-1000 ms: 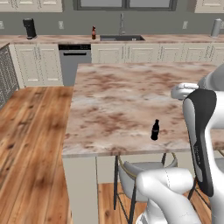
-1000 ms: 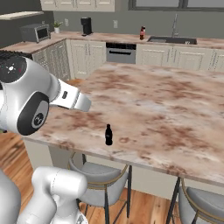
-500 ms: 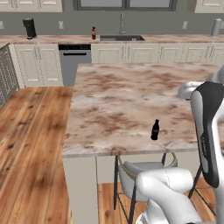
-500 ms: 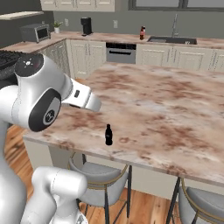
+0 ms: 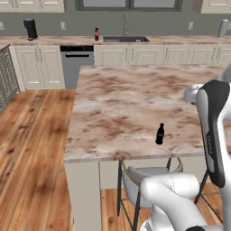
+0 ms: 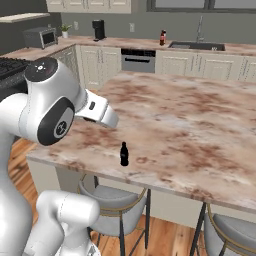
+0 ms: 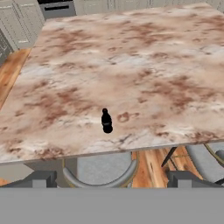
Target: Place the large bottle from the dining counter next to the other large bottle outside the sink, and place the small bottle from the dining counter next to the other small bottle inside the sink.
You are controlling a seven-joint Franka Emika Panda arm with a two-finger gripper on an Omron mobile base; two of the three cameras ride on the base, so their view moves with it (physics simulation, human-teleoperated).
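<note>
I read the left base view from its left edge: wood floor (image 5: 31,135), then the dining desk (image 5: 135,99) with its mottled beige top. The small black bottle (image 5: 159,134) stands upright near the desk's front edge, alone on the stone, nothing touching it. A grey stool (image 5: 149,173) sits tucked under that edge, just below the bottle. At the right, my arm's upper link (image 5: 214,131) rises steeply, dark stripe facing the camera, wrist bent over the desk's right side.

Far wall, same view: a coffee machine (image 5: 30,29) at the left, a dishwasher (image 5: 76,63), then a pinkish bottle (image 5: 96,33) upright on the wall counter just left of the sink (image 5: 125,39) and its faucet (image 5: 125,22).

Right base view: the shoulder joint (image 6: 50,107) bulks at the left, a white link reaching out over the desk's near left corner. The small bottle sits just right of and below that link, apart from it.

Hand view: the camera looks down and forward at the desk's front edge; the small bottle is close to centre. The end effector (image 7: 111,179) has its two dark fingertips (image 7: 41,178) spread wide at the bottom, fully parted, nothing between them, hanging in front of the desk edge above the stool.
</note>
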